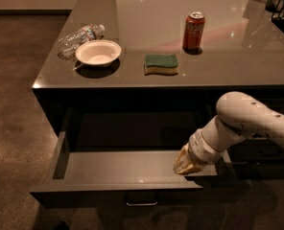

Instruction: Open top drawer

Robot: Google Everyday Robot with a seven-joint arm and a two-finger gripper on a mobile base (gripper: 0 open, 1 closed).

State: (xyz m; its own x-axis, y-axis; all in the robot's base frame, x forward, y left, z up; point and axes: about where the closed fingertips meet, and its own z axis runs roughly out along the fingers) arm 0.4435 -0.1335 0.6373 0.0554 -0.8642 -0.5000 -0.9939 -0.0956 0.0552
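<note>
The top drawer stands pulled far out from under the grey counter, showing its shallow grey interior. Its dark front runs along the bottom of the view, with a small rectangular loop handle at its centre. My gripper is at the drawer's right end, reaching down over the right rim into the interior. The white arm comes in from the right.
On the counter are a white bowl, a crushed plastic bottle, a green and yellow sponge and a red soda can. More dark drawer fronts lie right of the open drawer. Brown floor lies at the left.
</note>
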